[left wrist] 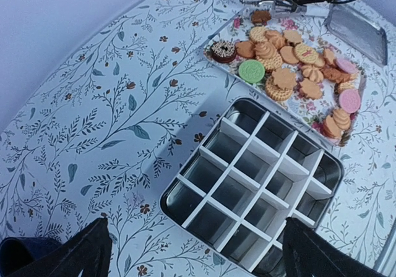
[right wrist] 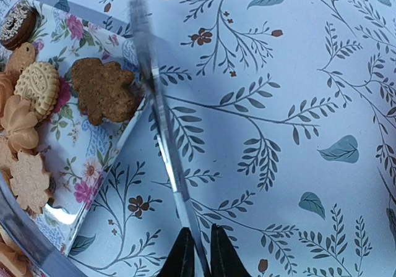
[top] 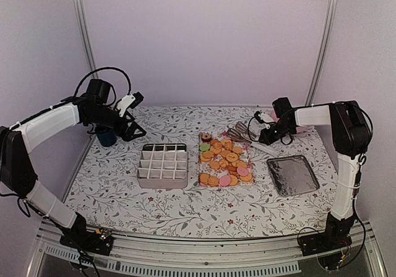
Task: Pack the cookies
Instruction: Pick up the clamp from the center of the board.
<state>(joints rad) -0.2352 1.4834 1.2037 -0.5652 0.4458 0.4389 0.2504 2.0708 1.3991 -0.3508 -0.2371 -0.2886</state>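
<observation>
The cookies [top: 224,162] lie in a heap on a floral tray [top: 202,142] at the table's middle: mostly orange-tan, a few pink, one green [left wrist: 251,71], and one dark ring-shaped [left wrist: 223,50]. An empty metal tin with a white divider grid [top: 163,164] sits left of the tray. My left gripper [top: 135,113] is open and empty, held high over the back left; in its wrist view [left wrist: 198,258] the tin [left wrist: 253,184] lies below. My right gripper [top: 266,127] is shut on the handle of metal tongs [right wrist: 158,104] beside the tray's far corner [right wrist: 93,166], near a brown cookie [right wrist: 102,88].
The tin's flat lid [top: 292,174] lies right of the tray. A dark cup [top: 106,136] stands at the back left under the left arm. The tongs' head [top: 238,132] lies behind the tray. A floral cloth covers the table.
</observation>
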